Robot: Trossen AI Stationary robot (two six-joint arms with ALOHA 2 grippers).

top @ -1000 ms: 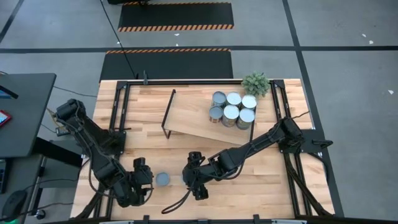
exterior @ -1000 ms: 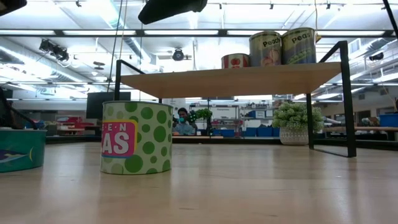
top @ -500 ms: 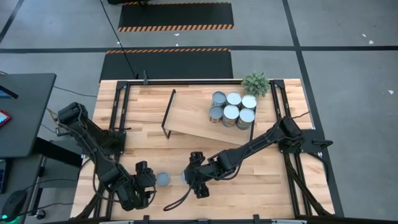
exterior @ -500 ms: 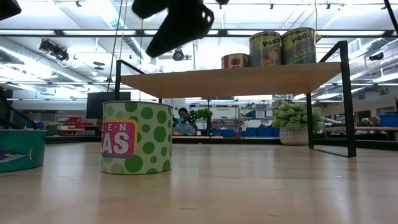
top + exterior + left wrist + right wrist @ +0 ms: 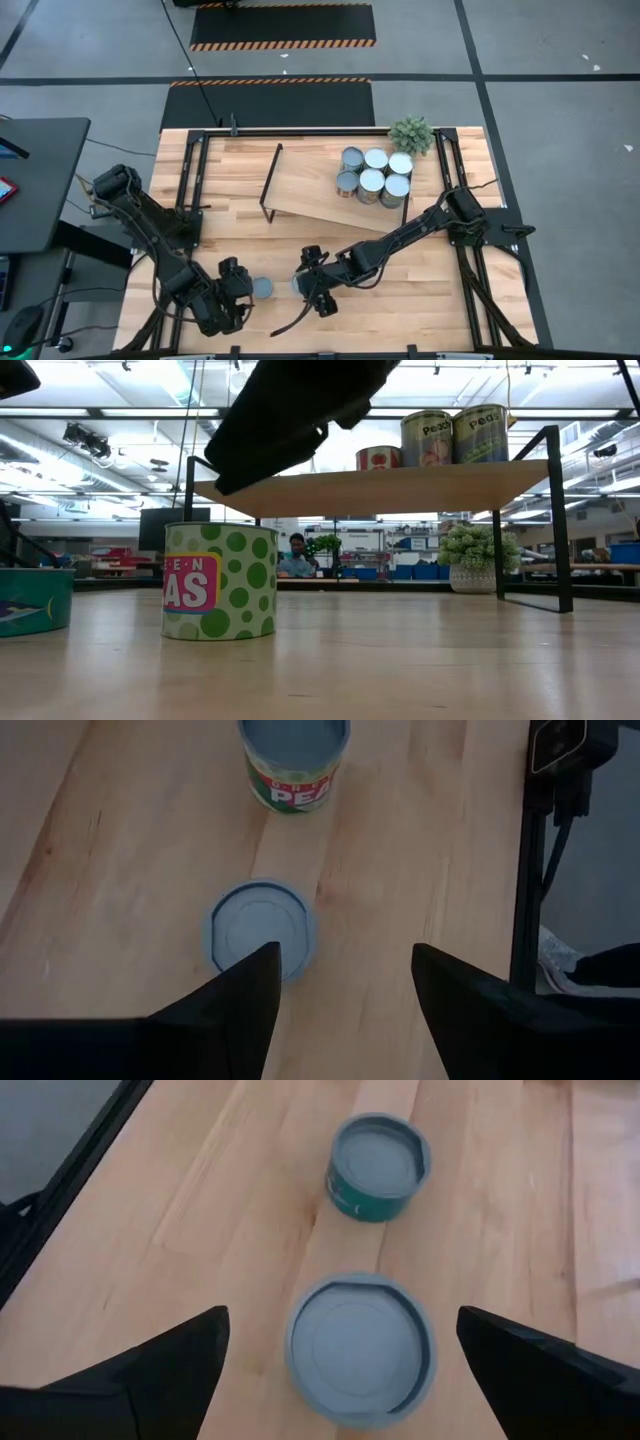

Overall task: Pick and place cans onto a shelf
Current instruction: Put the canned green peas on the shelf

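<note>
Six cans stand on the shelf by the desk's far right corner; two left near its front edge, pea can below the right gripper's open fingers, tuna can before the left gripper's open fingers.

lab/workshop | hazard-striped floor mats | exposed ceiling ducts | cluttered benches

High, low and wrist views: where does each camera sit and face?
High: above the table, straight down; both arms, the shelf.
Low: table height, level, facing peas can; right arm overhead.
Left wrist: down past open left gripper at teal can.
Right wrist: down past open right gripper at peas can.
Wrist views share both cans.
</note>
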